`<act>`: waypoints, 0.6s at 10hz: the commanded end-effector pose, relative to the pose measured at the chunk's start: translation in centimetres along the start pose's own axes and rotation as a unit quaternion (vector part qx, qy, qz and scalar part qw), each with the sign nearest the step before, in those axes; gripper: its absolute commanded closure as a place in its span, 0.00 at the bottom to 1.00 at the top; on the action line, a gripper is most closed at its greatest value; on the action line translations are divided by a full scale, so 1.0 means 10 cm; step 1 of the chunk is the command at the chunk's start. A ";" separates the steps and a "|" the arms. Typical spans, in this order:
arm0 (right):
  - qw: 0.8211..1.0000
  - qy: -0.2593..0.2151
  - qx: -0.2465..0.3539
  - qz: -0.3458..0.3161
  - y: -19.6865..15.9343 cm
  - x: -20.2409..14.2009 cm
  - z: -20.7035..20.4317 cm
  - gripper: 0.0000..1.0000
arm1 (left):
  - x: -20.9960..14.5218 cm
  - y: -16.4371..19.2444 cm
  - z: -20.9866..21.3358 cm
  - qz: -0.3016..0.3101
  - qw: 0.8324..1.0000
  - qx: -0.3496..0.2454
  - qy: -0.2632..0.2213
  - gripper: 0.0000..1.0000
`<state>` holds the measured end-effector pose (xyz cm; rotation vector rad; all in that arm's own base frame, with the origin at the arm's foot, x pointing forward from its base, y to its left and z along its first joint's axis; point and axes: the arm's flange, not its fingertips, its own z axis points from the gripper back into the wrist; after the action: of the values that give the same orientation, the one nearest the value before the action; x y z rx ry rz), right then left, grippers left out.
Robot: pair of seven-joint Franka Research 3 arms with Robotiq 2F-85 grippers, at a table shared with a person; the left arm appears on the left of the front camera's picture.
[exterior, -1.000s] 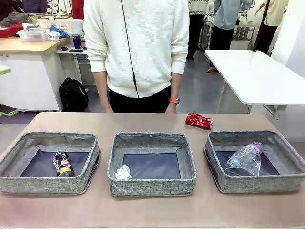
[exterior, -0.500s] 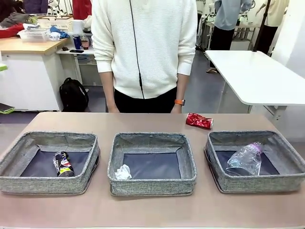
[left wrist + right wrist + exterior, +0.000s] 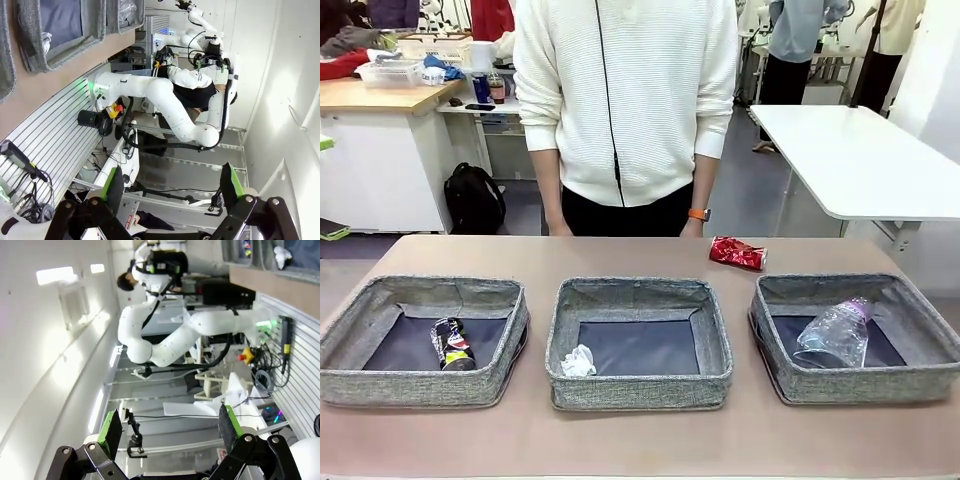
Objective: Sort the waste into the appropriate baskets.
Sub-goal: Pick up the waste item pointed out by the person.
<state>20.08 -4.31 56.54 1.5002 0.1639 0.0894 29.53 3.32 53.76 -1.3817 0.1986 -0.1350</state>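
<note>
Waste items lie sorted among three rectangular grey woven-fabric baskets set in a row on a brown table, while one red crushed drink can rests on its side on the tabletop, just beyond the far left corner of the right basket and close to the person in a white knitted sweater standing at the far edge. A dark blue-black drink can lies on the dark bottom of the left basket. A white crumpled paper wad sits in the near left corner of the middle basket. A clear plastic bottle with a purple cap lies tilted in the right basket. The person's hands hang at the table's far edge, an orange wristband on one wrist.

The left gripper, black with green pads, stands with its jaws spread wide and nothing between them; the baskets appear far ahead of its fingers, at the upper left of its wrist view, with the white right arm across the gap. The right gripper likewise has its jaws fully apart and empty; the paper wad and a basket edge show far ahead of it, at the upper right of its view, beyond the white left arm.
</note>
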 end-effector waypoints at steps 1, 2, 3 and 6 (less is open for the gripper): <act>1.000 -0.005 0.004 -0.006 0.05 0.02 -0.05 0.00 | -0.01 0.02 -0.04 -0.008 1.000 -0.001 -0.008 0.00; 1.000 -0.005 0.004 -0.006 0.05 0.02 -0.05 0.00 | -0.01 0.02 -0.04 -0.008 1.000 -0.001 -0.008 0.00; 1.000 -0.005 0.004 -0.006 0.05 0.02 -0.05 0.00 | -0.01 0.02 -0.04 -0.008 1.000 -0.001 -0.008 0.00; 1.000 -0.005 0.004 -0.006 0.05 0.02 -0.05 0.00 | -0.01 0.02 -0.04 -0.008 1.000 -0.001 -0.008 0.00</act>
<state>20.10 -4.22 56.57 1.4984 0.1640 0.0921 29.54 3.29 53.65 -1.3820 0.1991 -0.1327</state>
